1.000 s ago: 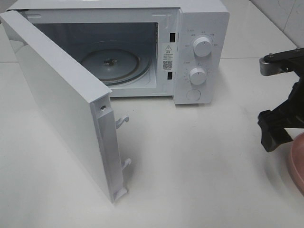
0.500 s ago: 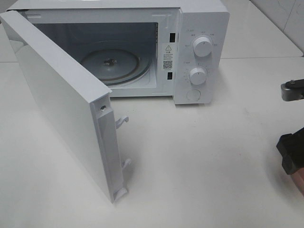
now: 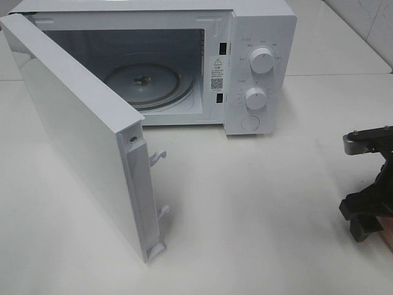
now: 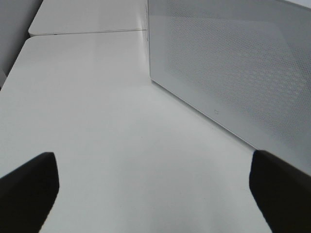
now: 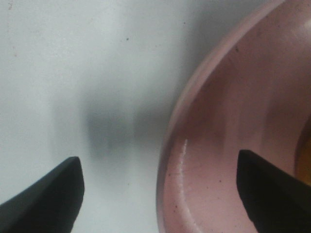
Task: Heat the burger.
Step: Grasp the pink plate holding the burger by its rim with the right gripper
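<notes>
Burger (image 5: 307,155): barely seen, probably the golden sliver on the pink plate (image 5: 218,145), lower right of the high view.
Right end effector (image 5: 156,158): released, straddling the plate's edge.
Left end effector (image 4: 153,165): released, empty.
Next: seat the edge deep, lift level.

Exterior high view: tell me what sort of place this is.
Likely a kitchen-style test setup: a white microwave, its door open on the glass turntable, stands on a plain white table, where a pink plate also lies.
</notes>
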Available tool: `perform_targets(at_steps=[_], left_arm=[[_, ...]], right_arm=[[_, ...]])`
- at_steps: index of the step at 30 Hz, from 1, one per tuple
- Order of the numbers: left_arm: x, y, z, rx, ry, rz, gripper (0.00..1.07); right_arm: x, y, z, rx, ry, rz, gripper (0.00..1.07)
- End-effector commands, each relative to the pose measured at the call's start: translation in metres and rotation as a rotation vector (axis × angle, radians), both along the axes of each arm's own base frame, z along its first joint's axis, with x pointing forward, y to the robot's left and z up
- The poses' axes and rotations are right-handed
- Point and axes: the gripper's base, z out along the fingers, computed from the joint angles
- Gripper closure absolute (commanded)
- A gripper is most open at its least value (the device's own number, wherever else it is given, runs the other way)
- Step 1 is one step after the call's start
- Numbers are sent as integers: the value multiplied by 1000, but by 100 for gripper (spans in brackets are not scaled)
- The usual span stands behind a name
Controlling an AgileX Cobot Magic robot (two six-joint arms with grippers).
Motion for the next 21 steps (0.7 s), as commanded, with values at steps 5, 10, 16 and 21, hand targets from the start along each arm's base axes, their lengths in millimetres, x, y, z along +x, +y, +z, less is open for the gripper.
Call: perform_targets(at_steps=[5, 10, 16, 21], left_arm=[[-2, 0, 0, 3, -24, 4, 7], [-2, 0, 0, 3, -24, 4, 7], [-2, 0, 0, 3, -24, 4, 7], [-2, 0, 0, 3, -24, 4, 7]], right_arm=[[2, -2, -19, -20, 49, 25, 29], [2, -3, -19, -27, 44, -10, 41], [2, -4, -19, -36, 39, -28, 81], [4, -5, -19, -44, 26, -5, 107]])
